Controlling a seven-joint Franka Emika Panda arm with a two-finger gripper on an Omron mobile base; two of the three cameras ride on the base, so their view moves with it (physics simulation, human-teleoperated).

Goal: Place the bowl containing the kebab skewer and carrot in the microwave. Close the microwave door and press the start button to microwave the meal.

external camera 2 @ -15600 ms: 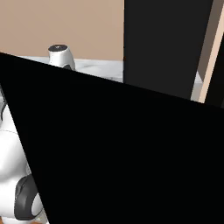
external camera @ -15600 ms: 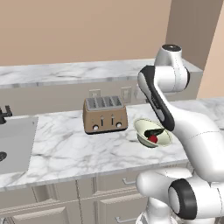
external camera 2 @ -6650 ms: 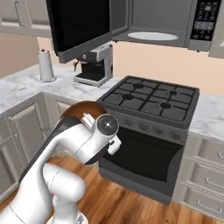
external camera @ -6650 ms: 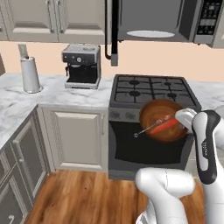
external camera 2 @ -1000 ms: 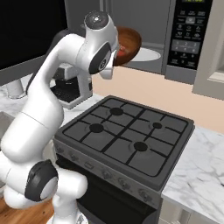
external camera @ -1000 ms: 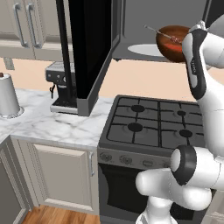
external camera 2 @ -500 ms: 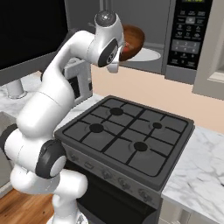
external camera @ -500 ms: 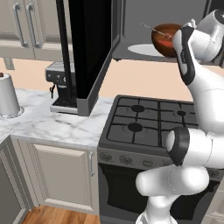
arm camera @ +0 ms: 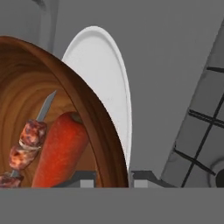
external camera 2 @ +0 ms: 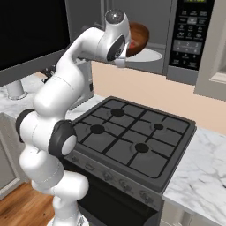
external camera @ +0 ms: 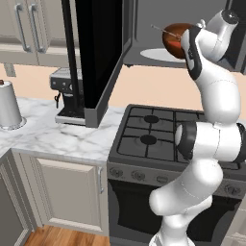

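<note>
The reddish-brown bowl (external camera: 174, 39) (external camera 2: 137, 34) (arm camera: 39, 87) hangs at the mouth of the microwave (external camera: 144, 19), just above its white turntable (external camera: 156, 54) (external camera 2: 149, 55) (arm camera: 109, 74). My gripper (arm camera: 114, 177) (external camera: 190, 42) is shut on the bowl's near rim, one fingertip on each side of the wall. Inside the bowl lie the orange-red carrot (arm camera: 61, 151) and the kebab skewer (arm camera: 27, 142), whose stick pokes out over the rim (external camera: 159, 29). The microwave door (external camera: 98, 57) (external camera 2: 31, 35) stands swung open to the left.
A black gas stove (external camera: 158, 129) (external camera 2: 132, 137) sits right under the microwave. The microwave's button panel (external camera 2: 190, 31) is to the right of the cavity. A coffee machine (external camera: 67, 98) and a paper towel roll (external camera: 9, 103) stand on the marble counter (external camera: 62, 137) at left.
The arm has carried the bowl a little further in toward the microwave cavity, over the turntable. The grip on the rim is unchanged.
</note>
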